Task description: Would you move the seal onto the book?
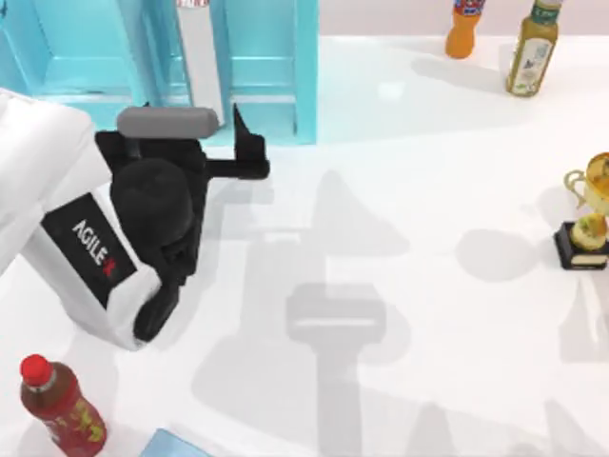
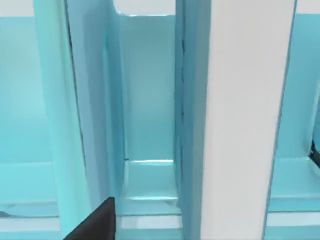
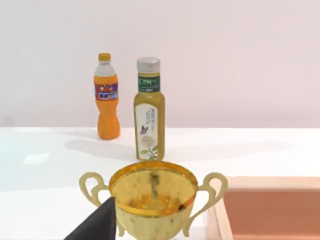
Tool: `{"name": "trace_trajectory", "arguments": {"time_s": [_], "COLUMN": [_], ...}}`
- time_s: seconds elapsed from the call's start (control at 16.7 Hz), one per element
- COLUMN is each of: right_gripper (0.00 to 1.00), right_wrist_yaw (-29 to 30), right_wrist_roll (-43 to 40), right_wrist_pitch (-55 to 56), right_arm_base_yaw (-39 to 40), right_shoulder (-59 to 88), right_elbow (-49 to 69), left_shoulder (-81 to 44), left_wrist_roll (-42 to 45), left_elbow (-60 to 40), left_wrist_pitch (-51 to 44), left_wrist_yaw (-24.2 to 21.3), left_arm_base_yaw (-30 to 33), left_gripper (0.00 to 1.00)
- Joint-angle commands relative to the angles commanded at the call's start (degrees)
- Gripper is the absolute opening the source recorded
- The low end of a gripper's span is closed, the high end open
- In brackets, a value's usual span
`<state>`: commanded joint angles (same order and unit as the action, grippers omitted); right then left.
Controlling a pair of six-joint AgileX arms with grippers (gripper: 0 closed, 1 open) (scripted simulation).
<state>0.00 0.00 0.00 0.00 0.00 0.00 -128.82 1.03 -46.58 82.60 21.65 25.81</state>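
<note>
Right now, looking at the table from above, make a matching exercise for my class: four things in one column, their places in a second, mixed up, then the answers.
Things:
1. orange bottle
2. red-capped bottle
3. trophy
4. shelf unit

Places:
A. near left corner
B. right edge of the table
C. far side, right of centre
D. far left, just beyond the left gripper

Pairs: 1-C, 2-A, 3-B, 4-D

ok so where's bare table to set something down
The widest free patch is mid-table, between the left hand and the gold trophy on its black base. It is crowded along the turquoise shelf unit and near the red-capped brown bottle.
</note>
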Motion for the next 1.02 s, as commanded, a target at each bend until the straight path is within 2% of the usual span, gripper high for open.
{"name": "trace_trajectory", "arguments": {"time_s": [0.48, 1.02], "right_gripper": [1.0, 1.0], "right_wrist_yaw": [0.0, 0.0], "right_wrist_roll": [0.0, 0.0], "right_wrist_pitch": [0.0, 0.0], "right_arm_base_yaw": [0.0, 0.0], "right_shoulder": [0.0, 0.0], "right_elbow": [0.0, 0.0], "left_shoulder": [-1.46, -10.15], "left_wrist_roll": [-0.02, -0.1], "left_elbow": [-2.06, -24.26], "left_wrist_pitch": [-1.09, -14.16], "left_wrist_yaw": [-0.55, -4.55], "left_arm_base_yaw": [-0.5, -4.36], "left_gripper": [1.0, 1.0]}}
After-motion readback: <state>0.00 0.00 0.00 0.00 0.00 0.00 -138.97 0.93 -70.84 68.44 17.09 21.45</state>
